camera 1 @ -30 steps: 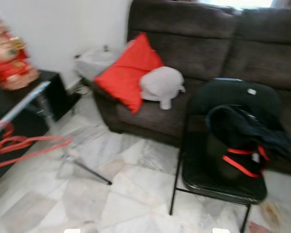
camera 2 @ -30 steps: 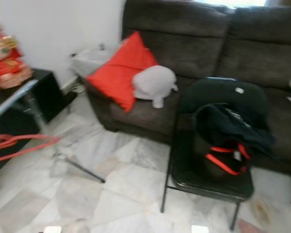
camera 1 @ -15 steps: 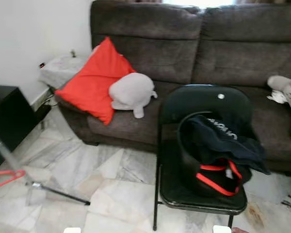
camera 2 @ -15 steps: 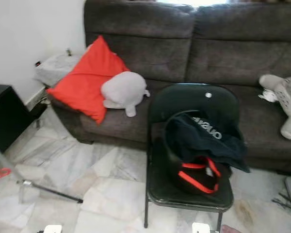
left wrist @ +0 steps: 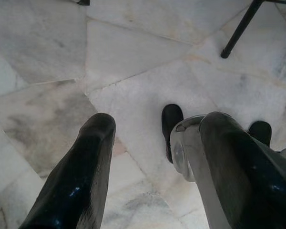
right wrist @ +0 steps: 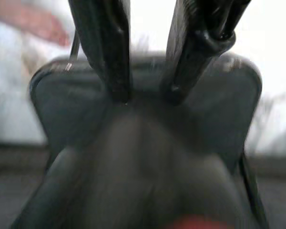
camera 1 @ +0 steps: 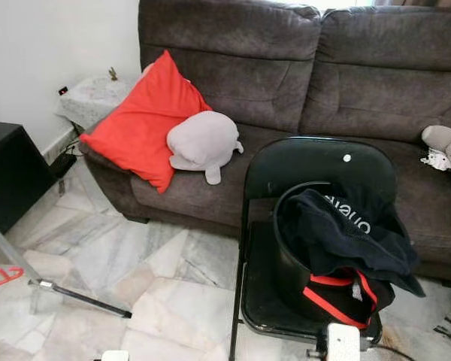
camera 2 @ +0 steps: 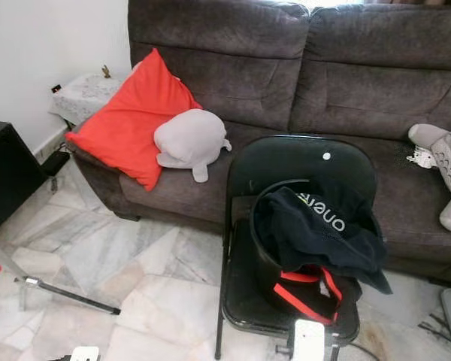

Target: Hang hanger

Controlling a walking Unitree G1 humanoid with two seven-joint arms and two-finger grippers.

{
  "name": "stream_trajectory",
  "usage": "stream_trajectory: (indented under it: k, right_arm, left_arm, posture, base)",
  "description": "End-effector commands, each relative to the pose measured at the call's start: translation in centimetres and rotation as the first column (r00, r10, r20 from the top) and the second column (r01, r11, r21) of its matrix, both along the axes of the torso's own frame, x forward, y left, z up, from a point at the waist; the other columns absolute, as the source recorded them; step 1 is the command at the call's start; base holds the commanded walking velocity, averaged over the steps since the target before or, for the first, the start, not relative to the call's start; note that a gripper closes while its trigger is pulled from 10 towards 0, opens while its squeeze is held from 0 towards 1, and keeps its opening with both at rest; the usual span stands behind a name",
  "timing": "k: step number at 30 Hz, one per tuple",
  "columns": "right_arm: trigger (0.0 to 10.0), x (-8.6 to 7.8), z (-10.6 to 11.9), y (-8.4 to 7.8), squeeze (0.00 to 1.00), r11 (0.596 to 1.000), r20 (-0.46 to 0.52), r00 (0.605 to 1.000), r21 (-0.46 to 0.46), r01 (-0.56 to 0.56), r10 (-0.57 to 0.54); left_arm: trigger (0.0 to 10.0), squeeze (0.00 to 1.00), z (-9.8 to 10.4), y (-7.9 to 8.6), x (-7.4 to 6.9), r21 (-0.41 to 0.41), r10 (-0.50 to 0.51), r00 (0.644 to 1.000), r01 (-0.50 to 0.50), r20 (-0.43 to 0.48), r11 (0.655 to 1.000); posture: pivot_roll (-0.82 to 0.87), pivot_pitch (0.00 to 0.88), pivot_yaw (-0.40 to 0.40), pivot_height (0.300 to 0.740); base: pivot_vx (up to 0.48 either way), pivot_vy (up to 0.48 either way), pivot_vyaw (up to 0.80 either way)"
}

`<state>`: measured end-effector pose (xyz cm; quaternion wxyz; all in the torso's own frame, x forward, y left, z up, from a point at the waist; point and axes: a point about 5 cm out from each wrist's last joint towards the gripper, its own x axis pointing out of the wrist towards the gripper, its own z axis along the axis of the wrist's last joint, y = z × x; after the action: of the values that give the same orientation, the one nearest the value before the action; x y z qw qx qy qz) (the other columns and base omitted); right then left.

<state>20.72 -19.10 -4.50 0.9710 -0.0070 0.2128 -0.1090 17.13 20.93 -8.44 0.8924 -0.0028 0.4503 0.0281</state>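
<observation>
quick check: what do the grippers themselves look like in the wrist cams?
Left gripper: two long, glossy black fingers with rounded tips, seen against pale marble floor. Right gripper: the same long black fingers, tapering toward the tips, blurred. No cables or markings can be made out on either.

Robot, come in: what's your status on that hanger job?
Left tool open over bare floor. Right tool open, empty, facing black chair. Red hanger hangs by rack leg.
</observation>
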Motion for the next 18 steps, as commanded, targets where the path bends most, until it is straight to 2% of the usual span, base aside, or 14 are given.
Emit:
stream_trajectory:
  k: [1,4,7,8,10,11,14,18]
  right_arm:
    - [10.0,-0.1,1.0,0.2,0.00,1.000,0.080,0.997,0.007,-0.001,0.000]
    - [10.0,-1.1,2.8,0.7,0.00,0.999,0.176,0.984,0.011,-0.032,0.029]
    - [10.0,-2.4,3.4,1.0,0.00,0.996,0.185,0.979,-0.036,-0.083,0.088]
    - [10.0,-3.4,3.9,1.0,0.00,0.994,0.190,0.976,-0.058,-0.093,0.103]
    - [10.0,-4.2,4.3,0.8,0.00,0.993,0.200,0.974,-0.073,-0.089,0.102]
    - [10.0,-4.7,5.3,0.5,0.00,0.995,0.215,0.973,-0.081,-0.064,0.080]
    - [10.0,-5.0,7.2,0.3,0.00,0.995,0.249,0.966,-0.089,-0.043,0.064]
    - [10.0,-4.5,8.4,0.4,0.00,0.995,0.278,0.959,-0.097,-0.038,0.064]
  left_arm:
    - [10.0,0.00,-0.4,0.3,-0.9,0.011,-0.004,0.999,0.004,-0.035,1.000]
    - [10.0,0.00,-0.4,0.3,-1.1,0.011,0.001,0.999,0.000,-0.037,1.000]
    - [10.0,0.00,-0.4,0.4,-1.1,0.014,-0.005,0.999,0.005,-0.038,1.000]
    - [10.0,0.00,-0.5,0.4,-1.2,0.015,-0.004,0.999,0.005,-0.039,1.000]
    - [10.0,0.00,-0.5,0.4,-1.2,0.016,-0.003,0.999,0.004,-0.040,1.000]
    - [10.0,0.00,-0.5,0.4,-1.3,0.018,-0.003,0.999,0.004,-0.040,1.000]
    - [10.0,0.00,-0.5,0.5,-1.3,0.020,-0.005,0.999,0.006,-0.041,1.000]
    - [10.0,0.00,-0.5,0.5,-1.2,0.020,-0.007,0.999,0.008,-0.040,1.000]
  posture:
    - [-0.10,0.054,0.029,0.740]
    - [-0.11,0.050,0.020,0.740]
    - [-0.12,0.047,0.016,0.740]
    - [-0.12,0.043,0.014,0.740]
    - [-0.12,0.043,0.014,0.740]
    - [-0.12,0.038,0.014,0.740]
    - [-0.13,0.035,0.014,0.740]
    - [-0.13,0.029,0.014,0.740]
  base:
    - [0.000,0.000,0.00]
    - [0.000,0.000,0.00]
    - [0.000,0.000,0.00]
    - [0.000,0.000,0.00]
    - [0.000,0.000,0.00]
    - [0.000,0.000,0.00]
    - [0.000,0.000,0.00]
    - [0.000,0.000,0.00]
